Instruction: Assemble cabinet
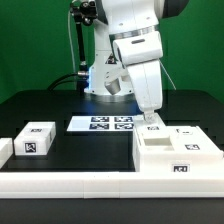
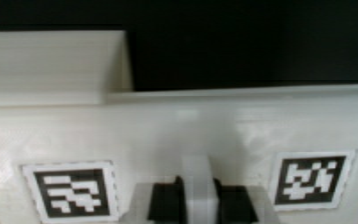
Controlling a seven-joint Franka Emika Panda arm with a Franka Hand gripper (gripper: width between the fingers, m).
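Smooth matt white plastic cabinet (image 1: 175,152)

Probably a robotics lab: green backdrop (image 1: 30,40), black table (image 1: 45,105), marker board (image 1: 102,124).

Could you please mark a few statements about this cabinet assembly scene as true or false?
1. The gripper is down at the cabinet body on the exterior view's right. True.
2. The marker board lies on top of the cabinet body. False: it lies flat on the table, apart from the body.
3. A small white block with a tag sits on the exterior view's left, away from the cabinet body. True.
4. The table is white. False: it is black.
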